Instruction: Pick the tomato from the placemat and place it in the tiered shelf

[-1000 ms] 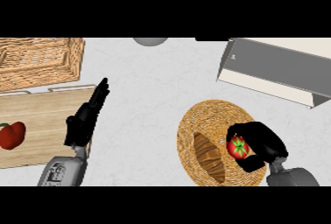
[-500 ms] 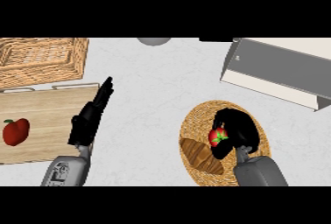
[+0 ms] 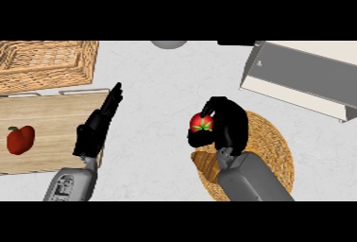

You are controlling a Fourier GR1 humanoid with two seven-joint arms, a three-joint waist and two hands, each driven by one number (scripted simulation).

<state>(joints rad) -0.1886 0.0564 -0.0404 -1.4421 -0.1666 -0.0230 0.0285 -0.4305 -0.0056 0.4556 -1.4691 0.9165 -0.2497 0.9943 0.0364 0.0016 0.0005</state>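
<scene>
The red tomato (image 3: 202, 124) with its green stem sits in my right hand (image 3: 226, 125), whose black fingers curl round it. The hand is over the left edge of the round woven placemat (image 3: 273, 144), with the tomato lifted off it. The grey tiered shelf (image 3: 303, 78) stands at the upper right, apart from the hand. My left hand (image 3: 97, 125) rests open, fingers straight and pointing up, along the right edge of the wooden cutting board (image 3: 49, 127).
A red bell pepper (image 3: 20, 140) lies on the cutting board at the left. A wicker basket (image 3: 45, 64) stands at the upper left. A brown bread-like item (image 3: 206, 163) lies on the placemat beside my right forearm. A grey round object (image 3: 169, 44) shows at the top edge.
My right hand, shut on the tomato, has moved up and to the left across the placemat to its left edge. The left hand has stayed in place.
</scene>
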